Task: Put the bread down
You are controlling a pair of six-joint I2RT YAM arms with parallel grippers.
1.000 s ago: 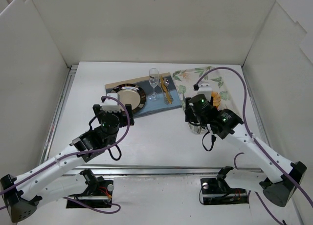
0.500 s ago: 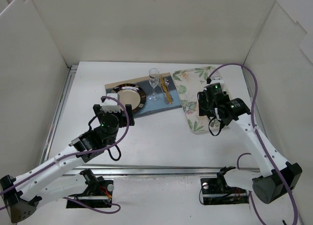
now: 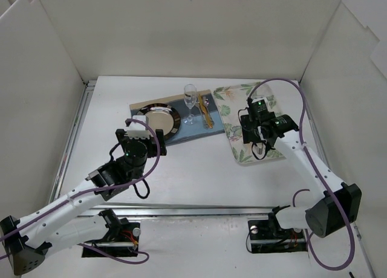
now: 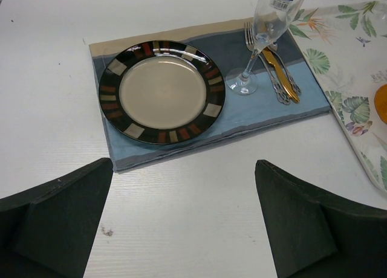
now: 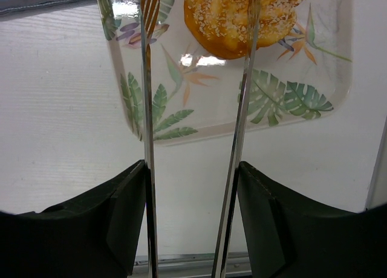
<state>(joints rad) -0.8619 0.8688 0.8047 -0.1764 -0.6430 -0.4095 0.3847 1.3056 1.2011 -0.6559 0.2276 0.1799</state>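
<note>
Left arm (image 3: 66, 202) and right arm (image 3: 312, 169): white links, black joint housings with green LEDs, purple cables. Pincer fingers (image 4: 54, 223) matte black, wedge-shaped.

L arm (image 3: 72, 199) runs from 7 o'clock base twd 1 o'clock, L gripper (image 4: 184, 163) jaws wide apart. R arm (image 3: 314, 169) reaches from 5 o'clock twd 11 o'clock, R gripper (image 5: 192, 166) clamped on tongs (image 5: 147, 109).

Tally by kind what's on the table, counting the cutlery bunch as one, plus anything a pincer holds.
Placemat: 1
Plate: 1
Wine glass: 1
Cutlery bunch: 1
Floral tray: 1
Bread: 1
Tongs, in the right pincer: 1
Total: 7
</note>
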